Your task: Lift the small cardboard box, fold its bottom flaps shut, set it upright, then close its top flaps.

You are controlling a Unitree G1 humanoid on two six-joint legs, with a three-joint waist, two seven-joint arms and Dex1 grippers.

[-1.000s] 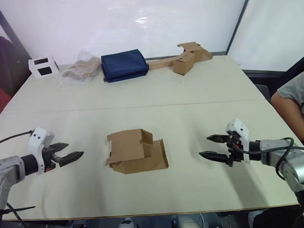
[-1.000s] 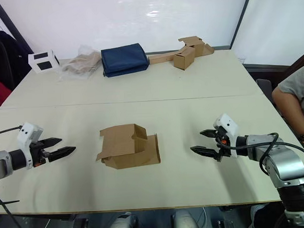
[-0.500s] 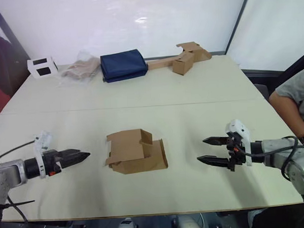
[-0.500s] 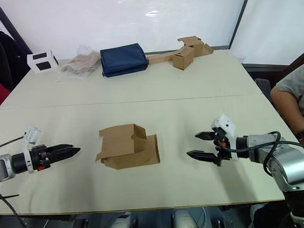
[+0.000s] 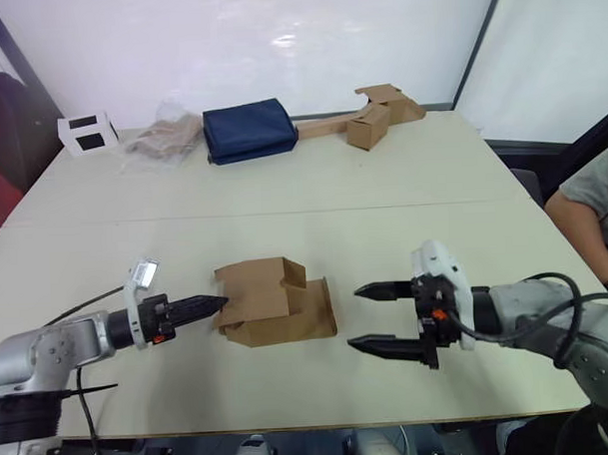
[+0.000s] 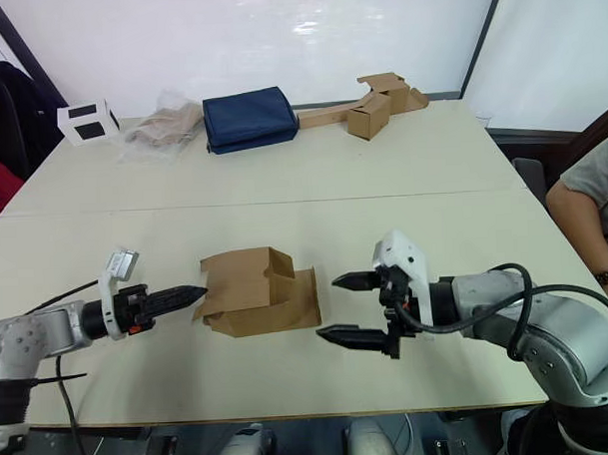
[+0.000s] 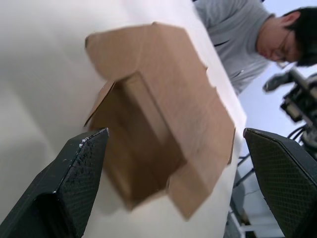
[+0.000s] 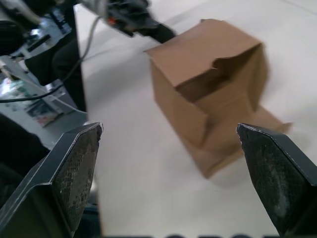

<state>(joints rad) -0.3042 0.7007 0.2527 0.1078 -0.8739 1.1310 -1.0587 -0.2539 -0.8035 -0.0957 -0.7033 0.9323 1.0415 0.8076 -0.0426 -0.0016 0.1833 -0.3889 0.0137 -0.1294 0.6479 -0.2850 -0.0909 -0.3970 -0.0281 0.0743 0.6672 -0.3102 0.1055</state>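
Observation:
The small cardboard box (image 5: 275,304) lies on its side in the middle of the table, plain brown, with flaps spread open at both ends. One flap (image 5: 323,309) lies flat on the table on its right side. I cannot tell the bottom flaps from the top flaps. My left gripper (image 5: 215,305) is open, turned on edge, its tips right at the box's left rim. In the left wrist view its fingers (image 7: 74,178) stand wide apart on either side of the box (image 7: 163,114). My right gripper (image 5: 359,317) is open just right of the box, not touching it.
Along the far edge stand a white box with black squares (image 5: 86,133), a crumpled plastic bag (image 5: 164,139), a navy bag (image 5: 248,130) and brown cardboard pieces on a long strip (image 5: 375,113). A person (image 5: 594,192) sits at the table's right side.
Both grippers have moved inward toward the box. The left one has rolled on edge and reached the box's left rim; the right one has closed most of the gap.

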